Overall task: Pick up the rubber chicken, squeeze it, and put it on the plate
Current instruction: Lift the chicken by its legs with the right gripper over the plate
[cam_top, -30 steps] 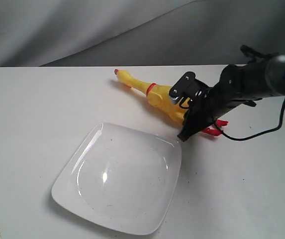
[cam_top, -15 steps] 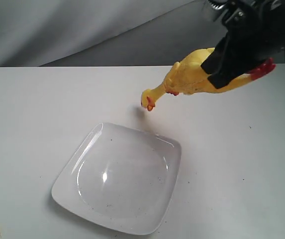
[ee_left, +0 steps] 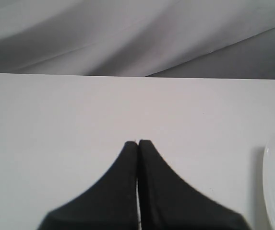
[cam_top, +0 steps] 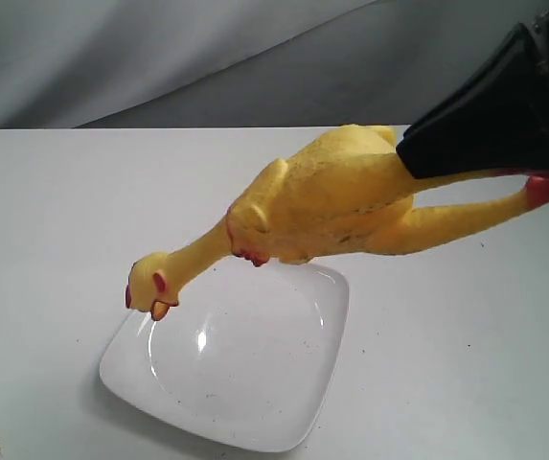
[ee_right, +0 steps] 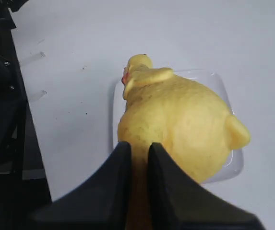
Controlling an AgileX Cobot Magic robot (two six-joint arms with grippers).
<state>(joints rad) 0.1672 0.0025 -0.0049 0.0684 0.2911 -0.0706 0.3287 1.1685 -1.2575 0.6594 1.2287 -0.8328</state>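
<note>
R gripper (ee_right: 138, 149) pinched narrow on rubber chicken (cam_top: 322, 201) legs, now up off table (cam_top: 44, 211) & over plate (cam_top: 255, 383), head drooping twd 8 o'clock, so pickup done, squeeze/set-down pending; L gripper (ee_left: 137, 143) closed, empty.

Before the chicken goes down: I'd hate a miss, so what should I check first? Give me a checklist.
1. Right hand shut on the rubber chicken at its leg end: ok.
2. Chicken lifted off the table: ok.
3. Body over the plate: ok, by the right wrist view.
4. Head inside the plate's rim: cannot tell; it hangs near one edge.
5. Plate's well free of other things: ok.
6. Left hand shut and off to the plate's side: ok.
</note>
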